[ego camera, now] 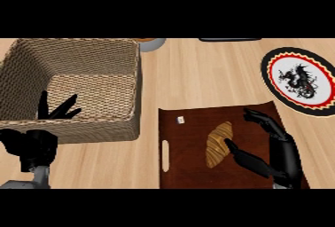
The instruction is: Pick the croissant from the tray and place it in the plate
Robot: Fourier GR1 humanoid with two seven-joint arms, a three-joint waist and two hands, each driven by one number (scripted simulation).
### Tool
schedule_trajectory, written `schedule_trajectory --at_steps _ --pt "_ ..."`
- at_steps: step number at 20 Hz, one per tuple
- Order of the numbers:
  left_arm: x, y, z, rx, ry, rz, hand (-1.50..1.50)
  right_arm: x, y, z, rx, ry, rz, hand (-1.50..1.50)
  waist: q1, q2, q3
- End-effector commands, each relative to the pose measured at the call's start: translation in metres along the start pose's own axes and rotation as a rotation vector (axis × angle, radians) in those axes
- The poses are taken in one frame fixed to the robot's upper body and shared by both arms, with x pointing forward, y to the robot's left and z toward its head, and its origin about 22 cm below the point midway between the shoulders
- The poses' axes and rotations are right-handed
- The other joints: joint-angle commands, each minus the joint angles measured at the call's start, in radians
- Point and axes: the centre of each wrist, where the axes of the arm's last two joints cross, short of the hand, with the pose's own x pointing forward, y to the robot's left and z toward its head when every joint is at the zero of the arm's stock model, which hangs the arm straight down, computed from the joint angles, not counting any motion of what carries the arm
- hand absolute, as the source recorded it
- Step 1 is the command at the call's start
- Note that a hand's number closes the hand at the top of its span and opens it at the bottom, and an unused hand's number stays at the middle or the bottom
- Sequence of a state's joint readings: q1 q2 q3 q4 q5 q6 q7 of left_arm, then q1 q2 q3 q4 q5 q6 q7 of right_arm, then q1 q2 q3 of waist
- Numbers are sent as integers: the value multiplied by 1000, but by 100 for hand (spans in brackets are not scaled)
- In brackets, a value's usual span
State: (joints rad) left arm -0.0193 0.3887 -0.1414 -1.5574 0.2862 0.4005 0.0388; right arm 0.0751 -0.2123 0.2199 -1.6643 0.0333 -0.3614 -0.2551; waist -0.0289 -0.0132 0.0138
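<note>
The right hand (278,148) is spreading open fingers (258,116) around the croissant (219,144), lower right on the tray (186,170), holding nothing; it looks light, flaky, crushable, best grasped mid-body.

The left hand (39,137), lower left, is resting open.

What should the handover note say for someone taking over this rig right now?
Right hand: open over the tray, thumb beside the croissant, fingers arched to its right; nothing gripped yet.
Left hand: open, resting at the view's left in front of the wicker basket.
Croissant: lying on the tray.
Plate: at the upper right, beyond the tray, holding nothing.
Done: approach only.
Left: grasp the croissant, lift it, carry it to the plate, release.
</note>
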Motion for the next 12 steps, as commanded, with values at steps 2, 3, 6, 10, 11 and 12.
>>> schedule_trajectory --at_steps 2,3,6,10,11,12 --pt "-31 -9 13 -102 191 -91 0 -23 3 33 203 -14 151 -150 13 18 -13" --pt "-26 -15 3 -92 192 -98 0 -24 -11 22 232 -8 244 -150 4 22 -14" --pt "-26 -12 16 -107 189 -78 0 -25 -29 28 223 20 441 -150 13 15 -16" --pt "-27 -23 17 -113 202 -86 0 7 -30 3 265 68 579 -150 11 15 -18" --pt "-23 -22 7 -98 183 -99 0 6 -35 2 302 86 633 -150 5 17 -18" --pt "-20 -19 9 -100 185 -100 0 15 -45 -6 317 116 659 -150 9 15 -18"
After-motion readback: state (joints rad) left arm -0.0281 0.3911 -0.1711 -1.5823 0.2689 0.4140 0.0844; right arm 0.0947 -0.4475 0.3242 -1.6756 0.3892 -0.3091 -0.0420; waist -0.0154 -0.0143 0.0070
